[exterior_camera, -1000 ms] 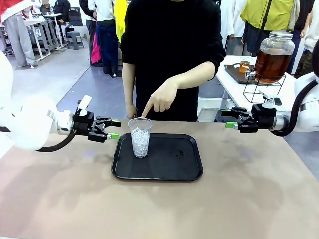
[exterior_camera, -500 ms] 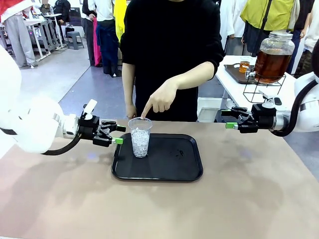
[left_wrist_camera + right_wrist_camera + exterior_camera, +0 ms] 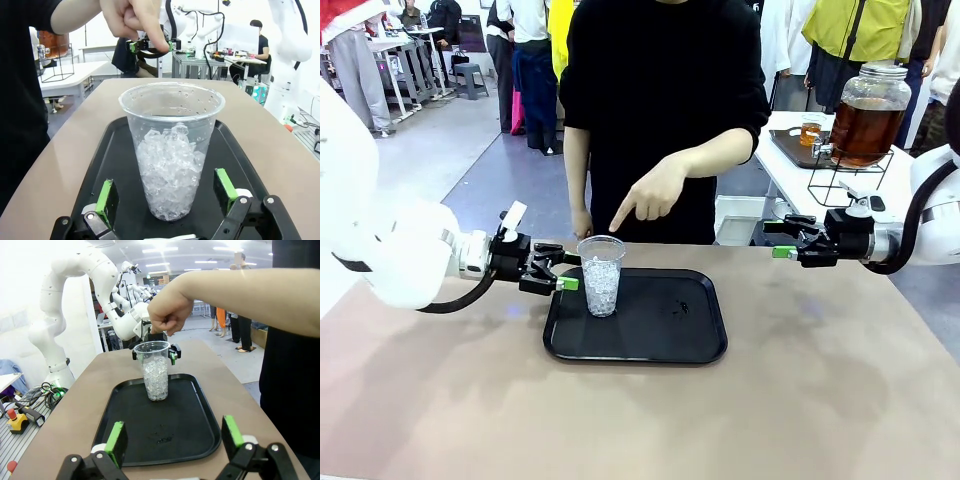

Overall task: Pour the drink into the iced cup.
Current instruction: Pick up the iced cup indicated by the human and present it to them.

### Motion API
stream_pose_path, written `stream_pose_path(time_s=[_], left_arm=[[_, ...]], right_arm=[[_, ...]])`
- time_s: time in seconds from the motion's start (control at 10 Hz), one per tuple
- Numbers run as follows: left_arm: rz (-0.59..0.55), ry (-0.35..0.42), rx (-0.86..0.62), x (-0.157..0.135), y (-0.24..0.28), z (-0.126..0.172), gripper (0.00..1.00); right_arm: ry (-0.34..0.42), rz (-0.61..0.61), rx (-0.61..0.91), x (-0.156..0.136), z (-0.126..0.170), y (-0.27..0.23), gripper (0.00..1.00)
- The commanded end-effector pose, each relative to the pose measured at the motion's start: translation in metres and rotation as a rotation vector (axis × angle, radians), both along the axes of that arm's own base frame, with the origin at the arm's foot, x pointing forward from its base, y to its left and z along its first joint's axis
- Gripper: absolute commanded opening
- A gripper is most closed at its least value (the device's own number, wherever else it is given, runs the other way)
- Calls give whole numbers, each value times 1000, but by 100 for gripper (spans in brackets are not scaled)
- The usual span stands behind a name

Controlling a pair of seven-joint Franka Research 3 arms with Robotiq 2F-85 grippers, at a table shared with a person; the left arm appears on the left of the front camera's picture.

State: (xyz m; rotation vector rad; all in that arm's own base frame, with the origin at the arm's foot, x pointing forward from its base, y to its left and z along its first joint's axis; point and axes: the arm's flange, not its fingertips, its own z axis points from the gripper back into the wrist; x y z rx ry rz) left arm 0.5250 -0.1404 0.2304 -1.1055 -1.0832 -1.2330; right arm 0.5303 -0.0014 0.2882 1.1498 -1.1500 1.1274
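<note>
The iced cup (image 3: 601, 277) is placed upright on the left part of a black tray (image 3: 655, 348), which lies in the middle of the desk (image 3: 620, 420). The tray is probably there so that spilled liquid is caught. The cup is filled most of the way with ice and no drink is seen in it, so the pouring is judged as not yet begun.

The left claw (image 3: 567, 271) is held low at the left side of the cup, with its jaws wide apart. In the left wrist view the green pads (image 3: 107, 196) are seen on both sides of the cup's lower part, with a small gap at each side, so the cup is framed but not yet touched. This position is likely chosen so that the cup can be gripped and carried.

A finger of the person's hand (image 3: 650, 197) is pointed down just above the rim, apparently to mark the cup as the target.

The right claw (image 3: 776, 240) is kept above the right edge of the desk, well apart from the tray, jaws also apart and empty.

The drink (image 3: 865, 130) is found in a big glass jar (image 3: 872, 85) on a wire stand on the white side table behind, far from the cup. The stand is probably used so that a cup fits under the spigot.
</note>
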Motion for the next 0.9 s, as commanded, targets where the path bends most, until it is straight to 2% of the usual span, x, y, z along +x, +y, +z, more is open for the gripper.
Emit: stream_pose_path(time_s=[0.0, 0.4, 0.8], left_arm=[[16, -27, -2, 3, -9, -4, 100], [25, -35, -5, 5, -16, -11, 100], [-18, -27, -15, 2, -28, -12, 100]], right_arm=[[-2, 5, 6, -1, 3, -1, 100], [-2, 5, 6, -1, 3, -1, 100], [-2, 5, 6, -1, 3, -1, 100]])
